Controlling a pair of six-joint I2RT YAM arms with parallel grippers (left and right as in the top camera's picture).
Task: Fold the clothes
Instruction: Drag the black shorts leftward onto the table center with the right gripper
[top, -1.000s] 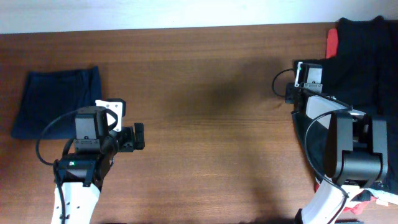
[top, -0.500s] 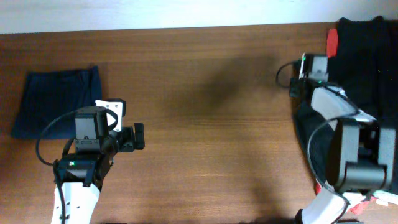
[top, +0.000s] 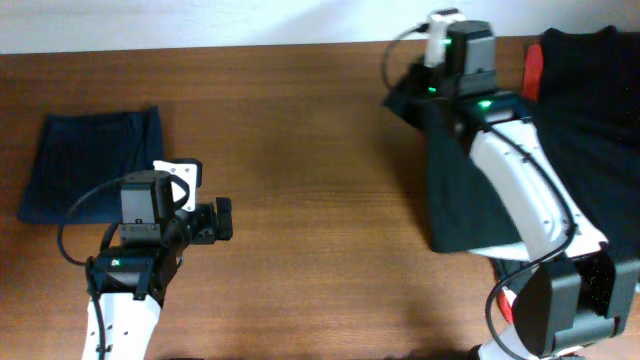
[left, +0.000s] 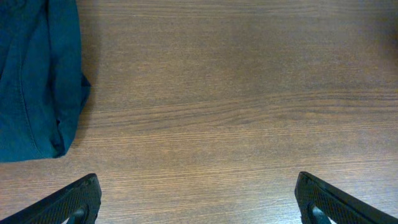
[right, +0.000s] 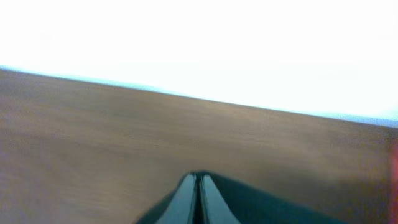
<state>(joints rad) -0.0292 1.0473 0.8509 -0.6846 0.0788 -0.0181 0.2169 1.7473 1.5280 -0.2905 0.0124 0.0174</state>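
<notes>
A black garment hangs lifted from my right gripper, which is shut on its corner near the far table edge; the cloth drapes down to the right toward a pile of black clothes with a red piece at the far right. In the blurred right wrist view the shut fingers pinch dark fabric. My left gripper is open and empty at the front left; its two fingertips frame bare wood.
A folded navy-blue garment lies at the left, also seen in the left wrist view. The wooden table spans the view, with a white wall beyond its far edge.
My right gripper has risen and swung left toward the far edge, pulling a black garment out of the pile and across the table. The left arm has not moved.
</notes>
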